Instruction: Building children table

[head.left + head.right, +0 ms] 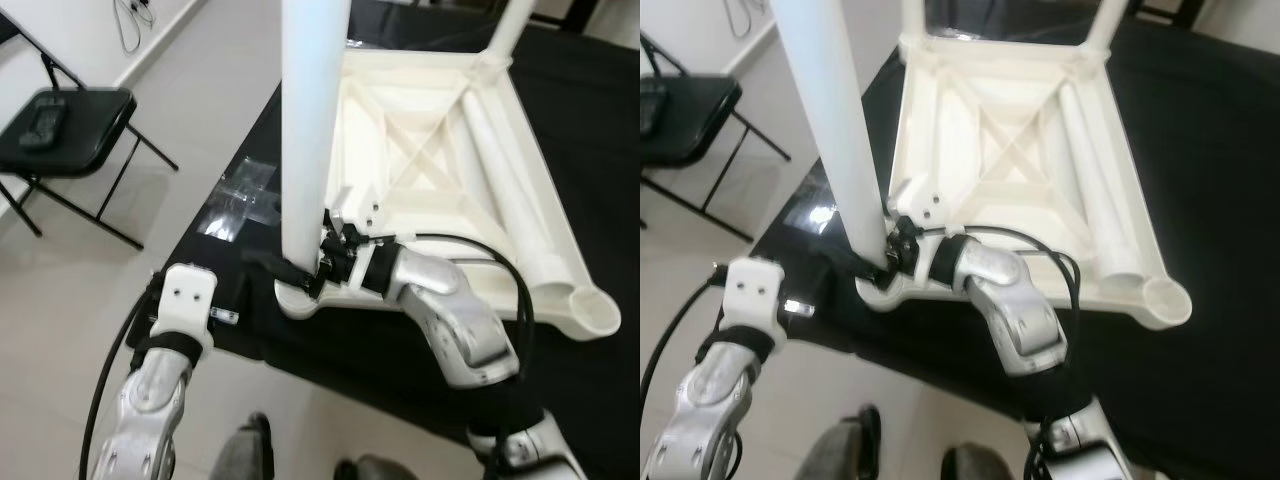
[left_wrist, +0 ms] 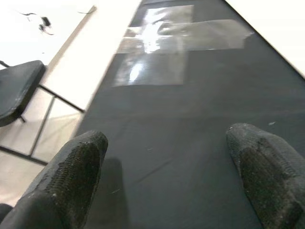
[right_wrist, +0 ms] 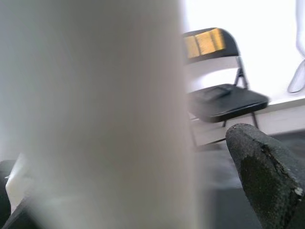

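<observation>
Left eye view, centre: my right gripper clenches the base of one white table leg, which stands upright, long axis vertical, in the near corner socket of the upturned white tabletop. A second leg rises at upper right. My left gripper, lower left, hangs unclenched over the black bench.

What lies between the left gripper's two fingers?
Bare black mat; the left wrist view shows the left gripper open above it, holding nothing.
</observation>
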### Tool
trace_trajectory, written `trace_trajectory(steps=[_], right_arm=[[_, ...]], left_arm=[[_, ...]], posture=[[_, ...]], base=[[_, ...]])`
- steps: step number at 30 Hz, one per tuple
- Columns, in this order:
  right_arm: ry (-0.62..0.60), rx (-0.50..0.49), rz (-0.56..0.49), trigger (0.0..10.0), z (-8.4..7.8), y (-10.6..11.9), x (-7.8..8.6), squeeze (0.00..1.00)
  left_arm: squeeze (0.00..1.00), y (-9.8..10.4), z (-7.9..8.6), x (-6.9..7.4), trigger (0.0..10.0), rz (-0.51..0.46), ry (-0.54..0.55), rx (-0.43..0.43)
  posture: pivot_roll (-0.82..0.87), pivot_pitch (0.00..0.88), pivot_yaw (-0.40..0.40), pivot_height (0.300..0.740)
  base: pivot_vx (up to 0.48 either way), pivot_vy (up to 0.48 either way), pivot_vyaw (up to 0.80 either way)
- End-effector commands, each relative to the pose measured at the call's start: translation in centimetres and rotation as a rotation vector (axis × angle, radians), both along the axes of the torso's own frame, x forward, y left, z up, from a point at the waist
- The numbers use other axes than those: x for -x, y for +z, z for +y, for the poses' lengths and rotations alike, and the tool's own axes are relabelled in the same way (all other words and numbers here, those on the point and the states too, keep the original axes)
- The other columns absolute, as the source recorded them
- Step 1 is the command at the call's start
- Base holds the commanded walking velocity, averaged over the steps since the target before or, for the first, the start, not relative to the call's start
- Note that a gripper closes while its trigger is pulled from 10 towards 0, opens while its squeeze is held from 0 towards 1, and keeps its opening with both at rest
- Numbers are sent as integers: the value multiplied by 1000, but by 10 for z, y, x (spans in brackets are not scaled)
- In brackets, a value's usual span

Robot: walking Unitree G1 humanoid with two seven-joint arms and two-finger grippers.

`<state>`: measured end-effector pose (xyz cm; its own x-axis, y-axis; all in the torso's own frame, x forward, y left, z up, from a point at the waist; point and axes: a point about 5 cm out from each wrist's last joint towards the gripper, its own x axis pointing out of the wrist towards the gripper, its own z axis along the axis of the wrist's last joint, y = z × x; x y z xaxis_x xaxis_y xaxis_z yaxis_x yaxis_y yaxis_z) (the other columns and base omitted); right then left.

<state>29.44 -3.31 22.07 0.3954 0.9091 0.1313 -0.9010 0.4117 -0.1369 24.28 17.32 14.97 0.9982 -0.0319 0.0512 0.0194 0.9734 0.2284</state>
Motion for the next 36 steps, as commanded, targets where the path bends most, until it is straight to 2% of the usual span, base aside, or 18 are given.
trace_trajectory(steps=[1, 4, 6, 8, 10, 13, 14, 18, 19, 21, 22, 24, 26, 28, 31, 32, 34, 36], right_arm=[[-10, 8, -14, 10000, 1, -2, 0, 0], [-15, 5, -12, 10000, 0, -2, -2, 0], [52, 49, -28, 10000, -9, -3, 1, 0], [120, 133, -59, 10000, -26, -5, 2, 0], [136, 159, -68, 10000, -31, -6, 3, 0], [75, 326, -111, 10000, -62, -5, -13, 0], [75, 326, -111, 10000, -62, -5, -13, 0], [25, 523, -130, 10000, -96, -3, -27, 0], [25, 523, -130, 10000, -96, -3, -27, 0], [13, 581, -123, 10000, -116, 4, -32, 0], [13, 581, -123, 10000, -116, 4, -32, 0], [-34, 601, -107, 10000, -134, 14, -39, 0], [-44, 610, -100, 10000, -143, 19, -40, 0], [-39, 614, -100, 10000, -145, 19, -41, 0], [72, 679, -30, 10000, -171, 24, -26, 0], [72, 679, -30, 10000, -171, 24, -26, 0], [123, 738, 6, 10000, -184, 26, -17, 0], [137, 755, 16, 10000, -188, 26, -16, 0]], left_arm=[[0, -5, 3, 4, 10000, 30, 12, -13], [0, -6, 2, 4, 10000, 32, 7, -13], [0, -6, -1, 4, 10000, 37, -12, -5], [0, -7, -5, 5, 10000, 46, -40, 1], [0, -8, -6, 5, 10000, 49, -48, 3], [0, -10, -15, 8, 10000, 65, -123, 18], [0, -10, -15, 8, 10000, 65, -123, 18], [0, -13, -28, 12, 10000, 81, -213, 28], [0, -13, -28, 12, 10000, 81, -213, 28], [0, -14, -34, 14, 10000, 87, -256, 31], [0, -14, -34, 14, 10000, 87, -256, 31], [0, -15, -37, 15, 10000, 94, -285, 38], [0, -15, -38, 16, 10000, 97, -296, 41], [0, -15, -39, 16, 10000, 97, -298, 42], [0, -17, -44, 19, 10000, 112, -354, 43], [0, -17, -44, 19, 10000, 112, -354, 43], [0, -17, -47, 21, 10000, 120, -381, 45], [0, -18, -48, 22, 10000, 122, -389, 45]], posture=[[125, 242, -101, 740], [124, 241, -100, 740], [123, 241, -100, 740], [120, 240, -98, 740], [120, 240, -98, 740], [116, 242, -96, 740], [116, 242, -96, 740], [105, 244, -98, 740], [105, 244, -98, 740], [103, 242, -98, 740], [103, 242, -98, 740], [99, 241, -100, 740], [100, 241, -100, 740], [100, 241, -100, 740], [95, 241, -98, 740], [95, 241, -98, 740], [92, 243, -97, 740], [92, 243, -97, 740]], base=[[0, 0, 800], [0, 0, 629], [0, 0, 0], [0, 0, 0], [0, 0, 0], [0, 0, 0], [0, 0, 0], [0, 0, 0], [0, 0, 0], [0, 0, 0], [0, 0, 0], [0, 0, 0], [0, 0, 0], [0, 0, 0], [0, 0, 0], [0, 0, 0], [0, 0, 0], [0, 0, 0]])
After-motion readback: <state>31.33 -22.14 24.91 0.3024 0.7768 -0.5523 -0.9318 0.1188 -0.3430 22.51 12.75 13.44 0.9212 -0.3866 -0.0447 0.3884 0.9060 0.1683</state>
